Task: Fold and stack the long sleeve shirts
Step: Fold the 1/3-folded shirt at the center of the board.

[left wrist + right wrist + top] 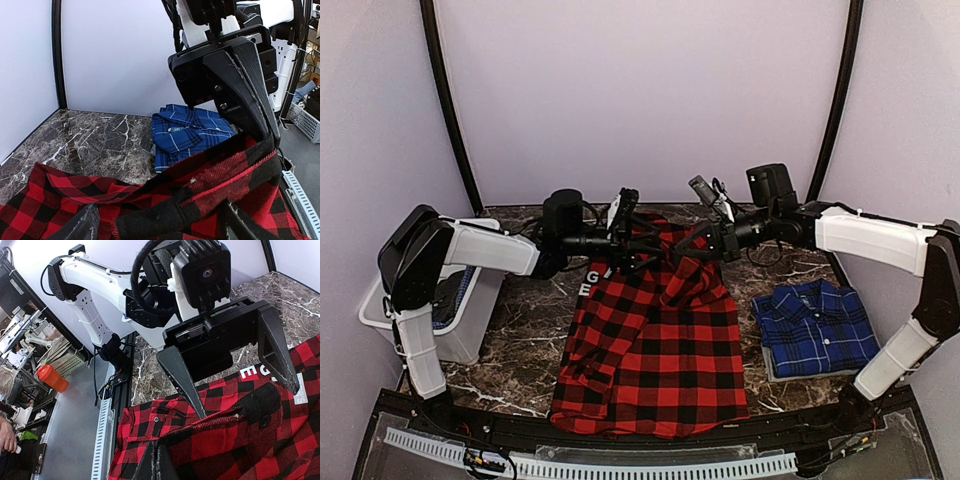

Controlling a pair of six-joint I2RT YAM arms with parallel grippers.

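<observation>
While the right gripper pinches the red shirt by a sleeve cuff for folding, the wide-open left gripper should clamp next.

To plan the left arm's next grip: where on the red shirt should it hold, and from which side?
Probably the raised sleeve cuff of the red shirt, left of where the shut right gripper pinches it. That cuff is lifted up as a thin fold, so the open left gripper can straddle it from the side.
</observation>
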